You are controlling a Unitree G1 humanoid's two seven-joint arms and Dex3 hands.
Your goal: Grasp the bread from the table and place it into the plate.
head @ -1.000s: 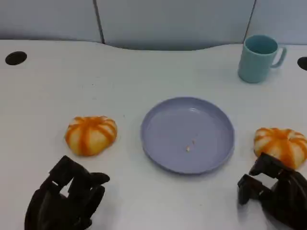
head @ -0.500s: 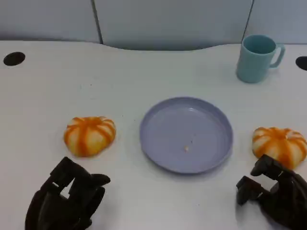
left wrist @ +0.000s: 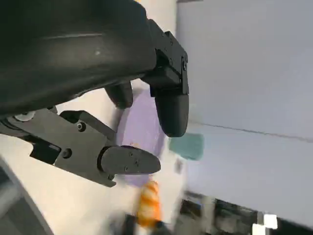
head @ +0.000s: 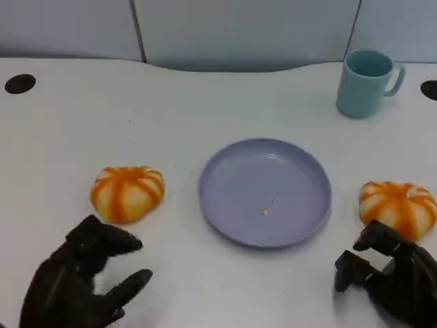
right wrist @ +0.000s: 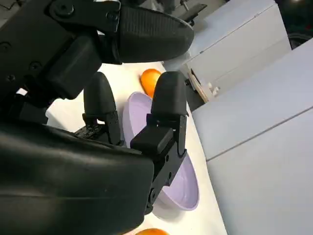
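At the lower left of the head view the left hand point(head: 78, 283) hovers over the table point(head: 205, 89), fingers spread apart and holding nothing. At the lower right the right hand point(head: 389, 277) sits with its fingers curled inward; nothing shows between them, and its fingertips come close to the right bun without clearly touching it.

Just above the left hand lies the left bun point(head: 128, 193), an orange-striped bread roll, near the fingers but apart from them. At the right edge lies the right bun point(head: 397, 207), of the same kind, just above the right hand. Between the two, at the frame's centre, sits the plate point(head: 225, 164), lavender, holding only a small crumb-like speck. At the upper right stands a teal mug point(head: 365, 83), well apart from everything else.

As I judge it, the task is barely begun: neither bun is grasped or lifted, and the plate holds no bread. Closing on a bun, lifting it and setting it in the plate all remain.

No brand, label or writing can be read on anything.
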